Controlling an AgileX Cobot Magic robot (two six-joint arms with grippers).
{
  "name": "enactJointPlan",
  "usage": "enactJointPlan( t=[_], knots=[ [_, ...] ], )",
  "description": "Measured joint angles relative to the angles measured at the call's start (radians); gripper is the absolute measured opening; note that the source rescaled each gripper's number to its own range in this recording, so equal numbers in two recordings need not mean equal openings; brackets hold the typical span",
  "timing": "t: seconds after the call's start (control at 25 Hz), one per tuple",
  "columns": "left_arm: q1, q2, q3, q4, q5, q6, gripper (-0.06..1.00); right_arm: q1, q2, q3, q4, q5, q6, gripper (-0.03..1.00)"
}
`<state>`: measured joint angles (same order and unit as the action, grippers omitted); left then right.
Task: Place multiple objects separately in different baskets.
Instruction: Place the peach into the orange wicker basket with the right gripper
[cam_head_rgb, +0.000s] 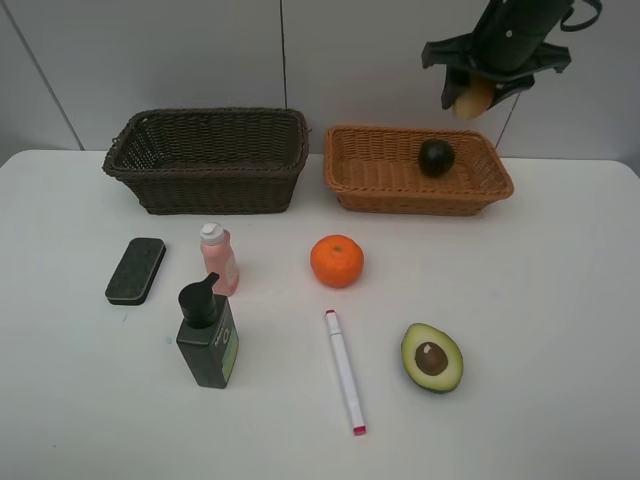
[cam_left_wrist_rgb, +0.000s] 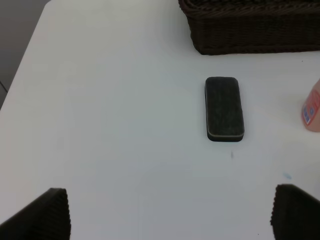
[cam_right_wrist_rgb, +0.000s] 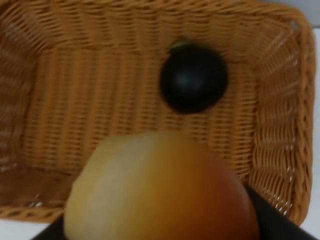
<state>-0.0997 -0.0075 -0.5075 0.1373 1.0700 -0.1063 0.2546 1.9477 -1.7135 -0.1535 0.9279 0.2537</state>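
My right gripper hangs above the back right of the light orange-tan basket, shut on the reddish-yellow peach. A dark mangosteen lies inside that basket. The dark brown basket stands to its left. On the table lie a black eraser block, a pink bottle, a dark-green pump bottle, an orange, a white marker and an avocado half. My left gripper is open over bare table short of the eraser.
The white table ends at a grey wall behind the baskets. In the left wrist view the table's edge runs diagonally far to the left of the eraser.
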Motion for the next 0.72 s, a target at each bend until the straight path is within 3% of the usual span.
enactJointPlan(
  t=[0.32, 0.72],
  knots=[
    [0.0, 0.0, 0.0, 0.0, 0.0, 0.0, 1.0, -0.03, 0.177, -0.007, -0.005, -0.103, 0.0, 0.56],
    [0.0, 0.0, 0.0, 0.0, 0.0, 0.0, 1.0, -0.03, 0.194, -0.007, -0.005, -0.111, 0.0, 0.56]
  ],
)
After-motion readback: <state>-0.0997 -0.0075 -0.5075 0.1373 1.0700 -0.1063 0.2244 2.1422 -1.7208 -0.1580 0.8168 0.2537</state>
